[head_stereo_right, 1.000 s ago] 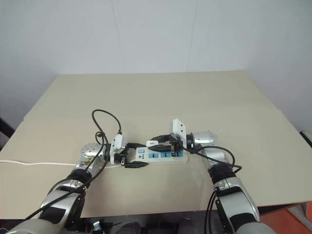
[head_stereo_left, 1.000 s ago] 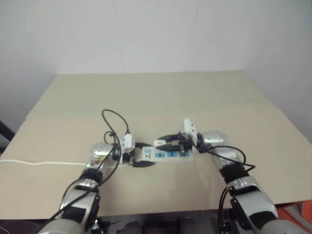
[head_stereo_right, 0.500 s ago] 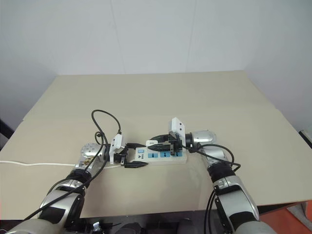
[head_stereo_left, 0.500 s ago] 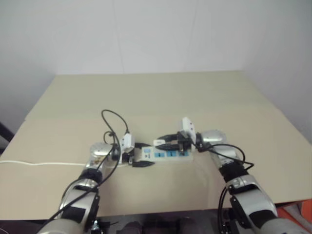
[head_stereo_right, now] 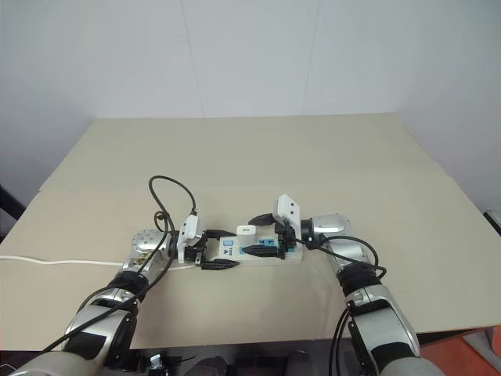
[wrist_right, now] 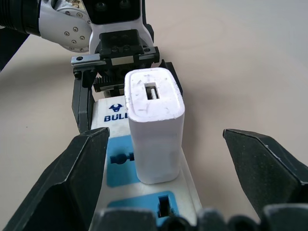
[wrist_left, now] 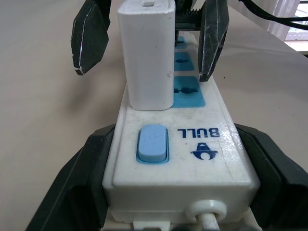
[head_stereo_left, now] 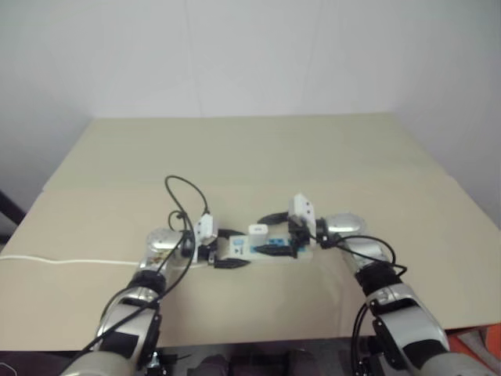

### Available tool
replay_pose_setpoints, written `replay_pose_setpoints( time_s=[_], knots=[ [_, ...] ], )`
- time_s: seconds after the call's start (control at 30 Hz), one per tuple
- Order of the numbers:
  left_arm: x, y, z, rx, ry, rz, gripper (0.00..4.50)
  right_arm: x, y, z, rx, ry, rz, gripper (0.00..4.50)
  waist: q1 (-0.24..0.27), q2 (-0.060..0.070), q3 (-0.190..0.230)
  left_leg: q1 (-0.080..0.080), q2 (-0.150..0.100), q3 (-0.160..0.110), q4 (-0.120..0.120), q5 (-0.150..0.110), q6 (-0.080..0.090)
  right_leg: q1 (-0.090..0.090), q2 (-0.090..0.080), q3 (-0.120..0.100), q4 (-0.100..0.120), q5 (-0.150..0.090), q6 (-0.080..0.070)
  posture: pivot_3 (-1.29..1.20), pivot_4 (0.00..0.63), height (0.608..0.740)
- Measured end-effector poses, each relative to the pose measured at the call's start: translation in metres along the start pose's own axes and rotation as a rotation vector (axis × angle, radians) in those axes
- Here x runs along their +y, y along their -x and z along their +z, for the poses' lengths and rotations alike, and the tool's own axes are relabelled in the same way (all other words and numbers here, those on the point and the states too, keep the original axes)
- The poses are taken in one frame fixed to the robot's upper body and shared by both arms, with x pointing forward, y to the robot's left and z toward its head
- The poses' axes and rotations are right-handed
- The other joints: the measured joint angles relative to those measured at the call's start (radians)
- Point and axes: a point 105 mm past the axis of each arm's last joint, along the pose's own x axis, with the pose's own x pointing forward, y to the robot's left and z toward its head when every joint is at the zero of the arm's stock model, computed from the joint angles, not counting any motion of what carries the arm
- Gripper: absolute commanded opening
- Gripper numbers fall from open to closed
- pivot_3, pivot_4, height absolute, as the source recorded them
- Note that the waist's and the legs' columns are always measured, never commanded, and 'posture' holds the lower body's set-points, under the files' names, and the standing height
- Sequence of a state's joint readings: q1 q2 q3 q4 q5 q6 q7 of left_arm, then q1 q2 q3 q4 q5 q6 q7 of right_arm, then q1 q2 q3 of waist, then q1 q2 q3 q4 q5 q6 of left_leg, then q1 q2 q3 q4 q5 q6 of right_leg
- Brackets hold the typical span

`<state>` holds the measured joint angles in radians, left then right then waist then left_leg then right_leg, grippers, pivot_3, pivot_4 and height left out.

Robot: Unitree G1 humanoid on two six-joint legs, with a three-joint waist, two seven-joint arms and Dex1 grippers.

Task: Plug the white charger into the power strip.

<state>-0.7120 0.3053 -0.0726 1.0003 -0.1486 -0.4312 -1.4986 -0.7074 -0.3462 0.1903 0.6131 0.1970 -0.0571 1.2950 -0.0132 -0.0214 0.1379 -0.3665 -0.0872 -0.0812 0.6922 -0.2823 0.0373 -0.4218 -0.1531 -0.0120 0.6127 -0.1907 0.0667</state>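
Note:
The power strip (head_stereo_right: 232,249) lies on the table in front of me, its blue switch (wrist_left: 152,143) toward my left arm. The white charger (head_stereo_right: 246,230) stands upright in the socket nearest that switch, seen close in the right wrist view (wrist_right: 155,126). My right gripper (head_stereo_right: 247,235) is open, one finger on each side of the charger and clear of it. My left gripper (head_stereo_right: 218,249) is about two-thirds open, its fingers (wrist_left: 79,185) sitting close against both sides of the strip's switch end.
The strip's thin white cord (head_stereo_right: 47,262) runs off toward the left edge of the beige table (head_stereo_right: 258,157). A black cable (head_stereo_right: 168,192) loops up from my left wrist. The table's front edge is just below my arms.
My right gripper has opened and let go of the charger, which now stands in the strip on its own. The left gripper's fingers have stayed as they were. Neither arm has shifted.

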Motion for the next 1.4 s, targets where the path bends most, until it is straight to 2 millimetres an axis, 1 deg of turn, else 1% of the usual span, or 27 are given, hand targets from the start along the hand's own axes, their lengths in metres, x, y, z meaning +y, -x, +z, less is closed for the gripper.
replay_pose_setpoints(
  time_s=[0.03,0.23,0.3,0.37,0.43,0.47,0.53,0.57,0.6,0.63,0.67,0.77,0.87,1.07,1.27,1.4],
  knots=[
    [-0.001,-0.001,-0.001,0.008,0.005,-0.012,4.49,0.000,0.001,0.000,-0.001,0.000,0.000,4.50,0.000,0.000,0.000,-0.001,0.000,0.000,0.000,0.000,0.000,0.000,0.000,0.000,0.000,0.000,0.000,0.00,0.150,0.740],
    [-0.004,0.002,0.002,0.000,0.006,-0.038,4.49,0.000,0.006,0.002,-0.006,0.006,0.000,4.50,-0.001,0.000,0.002,-0.003,0.000,0.000,0.000,0.000,0.000,-0.003,0.000,0.000,0.000,0.000,0.000,0.00,0.150,0.740],
    [-0.006,0.010,0.006,-0.010,-0.006,-0.027,4.49,0.000,0.013,0.003,-0.006,0.005,-0.017,4.50,-0.002,0.000,0.005,-0.004,0.000,0.000,0.000,0.000,0.000,-0.004,0.000,0.000,0.000,0.000,0.000,0.00,0.150,0.740],
    [-0.008,0.023,0.010,-0.007,-0.029,-0.016,4.49,0.001,0.024,0.005,-0.008,0.015,-0.039,4.50,-0.003,0.000,0.009,-0.008,0.001,0.000,0.000,0.000,0.000,-0.009,0.000,0.000,0.000,0.000,0.000,0.00,0.150,0.740],
    [-0.009,0.042,0.017,0.004,-0.073,0.018,4.49,0.000,0.042,0.011,-0.014,0.026,-0.075,4.50,-0.005,0.001,0.009,-0.017,0.002,0.000,0.001,0.002,-0.003,-0.018,0.000,0.002,0.002,0.001,-0.001,0.00,0.150,0.740],
    [-0.010,0.051,0.021,0.008,-0.080,0.033,4.49,0.000,0.051,0.015,-0.021,0.028,-0.093,4.50,-0.005,0.001,0.010,-0.019,0.002,0.000,0.001,0.005,-0.008,-0.020,0.000,0.002,0.002,0.001,-0.001,0.00,0.150,0.740],
    [-0.010,0.072,0.029,0.017,-0.080,0.068,4.49,-0.001,0.071,0.026,-0.023,0.051,-0.131,4.50,-0.004,0.002,0.012,-0.020,0.002,0.000,0.001,0.005,-0.008,-0.021,0.000,0.001,0.002,0.001,-0.001,0.00,0.150,0.740],
    [-0.010,0.082,0.035,0.016,-0.076,0.091,4.49,0.001,0.084,0.033,-0.010,0.077,-0.143,4.50,-0.003,0.003,0.015,-0.021,0.002,0.000,0.001,0.004,-0.006,-0.020,0.000,0.001,0.001,0.001,-0.001,0.00,0.150,0.740],
    [-0.011,0.097,0.040,0.024,-0.072,0.121,4.49,0.003,0.101,0.037,0.021,0.100,-0.159,4.50,-0.001,0.004,0.018,-0.021,0.002,0.000,0.001,0.001,-0.001,-0.020,0.000,0.001,0.000,0.001,-0.001,0.00,0.150,0.740],
    [-0.011,0.111,0.043,0.034,-0.064,0.158,4.49,0.003,0.116,0.040,0.042,0.108,-0.186,4.50,-0.001,0.004,0.019,-0.020,0.002,0.000,0.001,0.001,-0.001,-0.019,0.000,0.001,0.000,0.001,-0.001,0.00,0.150,0.740],
    [-0.011,0.120,0.047,0.038,-0.063,0.182,4.49,0.004,0.127,0.042,0.060,0.114,-0.205,4.50,0.000,0.005,0.020,-0.020,0.002,0.000,0.001,0.000,-0.001,-0.019,0.000,0.001,-0.001,0.001,-0.001,0.00,0.150,0.740],
    [-0.016,0.137,0.055,0.059,-0.073,0.219,4.49,0.013,0.150,0.041,0.130,0.101,-0.218,4.50,0.002,0.005,0.022,-0.019,0.002,0.001,0.001,0.000,-0.001,-0.018,0.000,0.000,-0.001,0.001,-0.001,0.00,0.150,0.740],
    [-0.021,0.147,0.055,0.068,-0.057,0.256,4.49,0.019,0.164,0.039,0.162,0.080,-0.232,4.50,0.001,0.005,0.024,-0.018,0.003,0.002,0.001,0.001,-0.001,-0.017,0.000,0.001,0.000,0.001,-0.002,0.00,0.150,0.740],
    [-0.032,0.154,0.050,0.093,-0.038,0.294,4.49,0.025,0.174,0.032,0.218,0.056,-0.227,4.50,-0.002,0.005,0.026,-0.017,0.009,0.004,0.001,0.001,-0.001,-0.017,0.004,0.001,-0.001,0.003,-0.004,0.00,0.150,0.740],
    [-0.034,0.155,0.060,0.082,-0.058,0.304,4.49,0.025,0.176,0.033,0.235,0.079,-0.229,4.50,0.001,0.005,0.026,-0.017,0.010,0.005,0.001,0.001,-0.002,-0.017,0.005,0.001,-0.001,0.003,-0.005,0.00,0.150,0.740],
    [-0.033,0.158,0.062,0.094,-0.053,0.311,4.49,0.026,0.178,0.032,0.247,0.077,-0.232,4.50,0.001,0.005,0.027,-0.017,0.010,0.005,0.001,0.001,-0.002,-0.017,0.005,0.001,-0.001,0.003,-0.005,0.00,0.150,0.740]
  ],
)
